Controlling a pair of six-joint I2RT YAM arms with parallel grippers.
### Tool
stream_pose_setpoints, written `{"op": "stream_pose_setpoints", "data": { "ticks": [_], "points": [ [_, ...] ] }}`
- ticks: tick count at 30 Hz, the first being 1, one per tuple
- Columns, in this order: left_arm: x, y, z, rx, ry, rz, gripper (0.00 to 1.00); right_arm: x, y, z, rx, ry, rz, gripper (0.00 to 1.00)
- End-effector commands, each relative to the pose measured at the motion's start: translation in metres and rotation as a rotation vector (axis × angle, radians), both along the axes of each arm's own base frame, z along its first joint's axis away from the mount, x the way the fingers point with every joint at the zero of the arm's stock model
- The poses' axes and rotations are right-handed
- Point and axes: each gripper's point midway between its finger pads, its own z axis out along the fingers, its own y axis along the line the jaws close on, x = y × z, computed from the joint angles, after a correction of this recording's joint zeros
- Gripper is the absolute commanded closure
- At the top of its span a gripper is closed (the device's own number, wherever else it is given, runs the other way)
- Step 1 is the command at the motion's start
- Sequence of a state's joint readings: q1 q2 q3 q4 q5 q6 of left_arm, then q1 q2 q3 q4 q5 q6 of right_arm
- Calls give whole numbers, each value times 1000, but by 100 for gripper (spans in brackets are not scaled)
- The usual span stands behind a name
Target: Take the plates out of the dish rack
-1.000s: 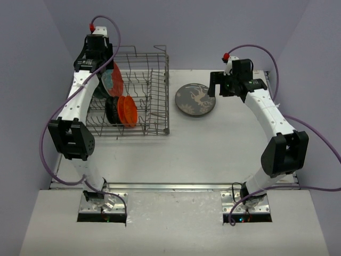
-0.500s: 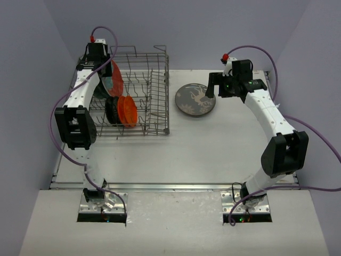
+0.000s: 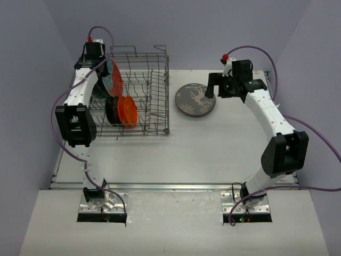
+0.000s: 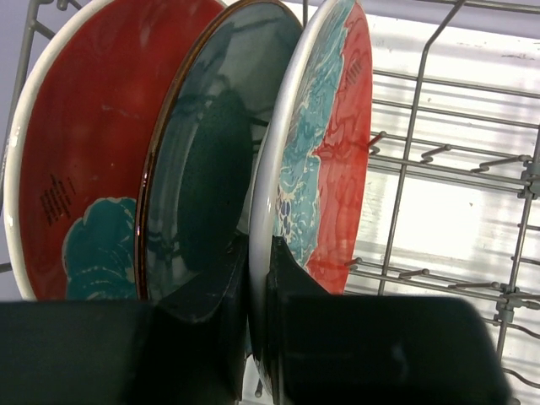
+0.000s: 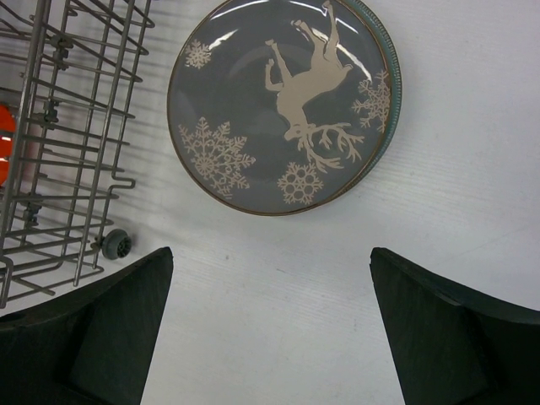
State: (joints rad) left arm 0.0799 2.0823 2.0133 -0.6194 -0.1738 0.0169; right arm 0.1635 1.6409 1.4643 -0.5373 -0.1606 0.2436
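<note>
1. The red floral plate (image 4: 325,169) stands upright at the back left of the dish rack (image 3: 158,101), just beside a dark teal plate (image 4: 211,152).
2. The left gripper (image 4: 257,253) is clamped on its rim, so the grasp looks made.
3. The next move, I judge, is to let go of the plate again, still in the rack.
4. The right gripper (image 5: 268,257) hangs with its jaws apart above the grey reindeer plate (image 5: 283,101), which lies on the bench (image 3: 213,149).

One wire dish rack (image 3: 154,101). Upright inside, three large plates: one red plate with a teal flower (image 4: 76,169), one dark teal plate (image 4: 211,152), one white-rimmed floral plate (image 4: 329,160). Also upright inside, smaller ones: one black plate (image 3: 111,109) and one orange plate (image 3: 128,111) for certain, any more too tightly packed to count. Flat on the table (image 3: 213,154), one grey reindeer plate (image 5: 278,101) bearing four snowflakes (image 5: 215,156), with a teal rim (image 5: 391,93) beneath: one dish or two, impossible to tell. Two robot arms: left arm (image 3: 80,101), right arm (image 3: 269,114).
</note>
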Motion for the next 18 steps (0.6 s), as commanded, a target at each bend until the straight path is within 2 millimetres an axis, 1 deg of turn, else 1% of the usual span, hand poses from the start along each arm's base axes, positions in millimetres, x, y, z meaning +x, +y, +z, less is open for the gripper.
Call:
{"op": "stream_pose_setpoints", "data": {
  "ticks": [1, 3, 4, 5, 6, 8, 10, 11, 13, 14, 16, 18],
  "points": [
    [10, -13, 42, -48, -129, -5, 100, 1, 4, 19, 33, -42, 6, 1],
    [3, -11, 66, -32, -183, -2, 100, 2, 6, 21, 43, -46, 8, 1],
    [3, -11, 71, -27, -196, -5, 100, 2, 6, 21, 45, -46, 8, 1],
    [1, -12, 83, -18, -226, -11, 100, 2, 7, 23, 49, -48, 9, 1],
    [-3, -12, 100, -7, -266, -16, 100, 2, 7, 25, 53, -52, 11, 1],
    [-7, -14, 122, -4, -316, -21, 100, 2, 9, 28, 57, -58, 12, 1],
    [-18, -13, 159, 31, -395, -31, 100, 3, 8, 31, 59, -64, 14, 1],
    [-20, -14, 172, 42, -428, -34, 100, 2, 9, 32, 61, -66, 14, 1],
    [-27, -14, 194, 59, -480, -32, 100, 1, 9, 34, 63, -71, 15, 1],
    [-33, -14, 208, 70, -511, -27, 100, 1, 9, 36, 64, -78, 16, 1],
    [-40, -14, 228, 93, -560, -25, 100, -1, 8, 37, 61, -84, 17, 1],
    [-51, -13, 253, 105, -617, -18, 100, -2, 9, 43, 66, -102, 23, 1]
  ]
}}
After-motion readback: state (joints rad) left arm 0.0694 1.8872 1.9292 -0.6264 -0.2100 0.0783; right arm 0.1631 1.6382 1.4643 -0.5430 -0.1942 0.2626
